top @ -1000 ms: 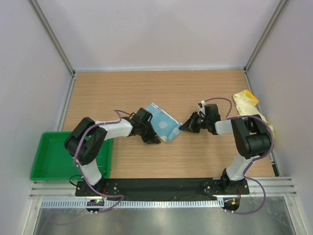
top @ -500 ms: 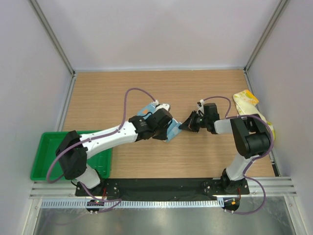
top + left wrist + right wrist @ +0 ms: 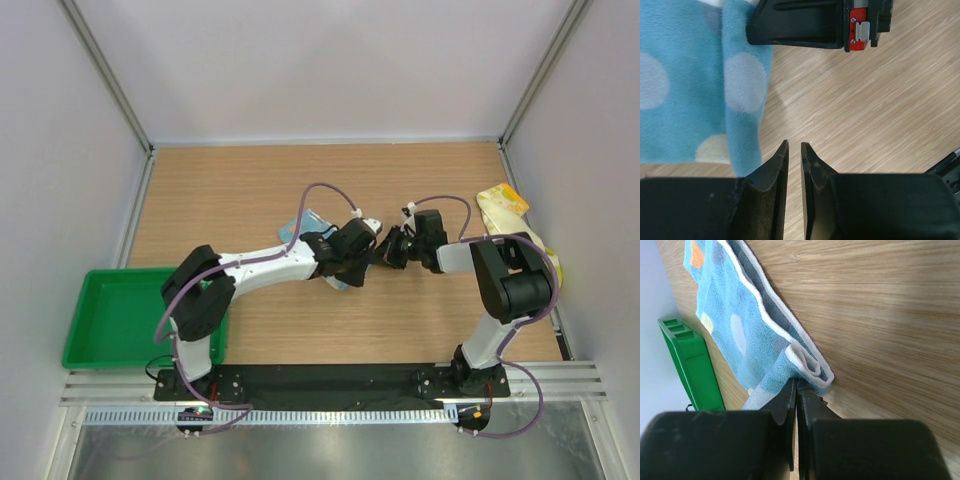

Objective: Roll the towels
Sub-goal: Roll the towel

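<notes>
Left gripper [image 3: 794,145], barely ajar and empty, has now crossed the light blue polka-dot cloth towel [image 3: 685,100] to the closed right gripper [image 3: 797,382] pinching its corner, so the roll looks barely started.

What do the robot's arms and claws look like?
The left arm and right arm share white links, bulky black joints and looping purple cables. The left claw and right claw are black, with two tapering fingers; a red tag sits on the right one.
</notes>
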{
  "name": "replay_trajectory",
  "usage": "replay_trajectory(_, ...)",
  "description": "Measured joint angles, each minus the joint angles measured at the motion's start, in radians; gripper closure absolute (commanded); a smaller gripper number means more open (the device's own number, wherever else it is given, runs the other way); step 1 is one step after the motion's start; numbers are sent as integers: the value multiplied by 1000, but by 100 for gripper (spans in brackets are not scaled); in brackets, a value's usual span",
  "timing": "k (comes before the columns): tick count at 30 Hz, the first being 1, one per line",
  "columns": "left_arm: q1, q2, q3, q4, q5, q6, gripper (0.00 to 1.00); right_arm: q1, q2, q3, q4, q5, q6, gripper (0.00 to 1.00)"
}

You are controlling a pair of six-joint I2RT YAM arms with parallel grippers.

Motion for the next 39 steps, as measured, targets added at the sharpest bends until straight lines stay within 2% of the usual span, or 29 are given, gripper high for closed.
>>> replay_trajectory(5, 2, 76, 36, 12, 19, 2, 88, 2, 7, 8, -2, -1, -2, 99)
replay_trajectory(14, 64, 80, 38, 35, 20, -1, 89, 3, 27, 27, -3, -16, -7, 99)
replay_trajectory(27, 118, 81, -53, 114, 23, -7, 92, 3, 47, 47, -7, -35, -17, 97)
replay_trajectory(28, 120, 81, -64, 124, 23, -9, 92, 3, 47, 48, -9, -35, -18, 95)
replay_trajectory(31, 132, 81, -93, 162, 37, -25, 92, 3, 43, 50, -17, -35, -20, 79)
replay_trajectory(32, 136, 81, -102, 175, 44, -29, 92, 3, 39, 51, -20, -35, -19, 73)
replay_trajectory(33, 140, 81, -111, 190, 52, -32, 92, 4, 32, 53, -27, -36, -19, 62)
replay_trajectory(35, 147, 76, -129, 215, 67, -46, 93, 6, 4, 56, -48, -34, -20, 53)
replay_trajectory(39, 172, 63, -167, 264, 117, -76, 94, 7, -78, 52, -85, -24, -15, 46)
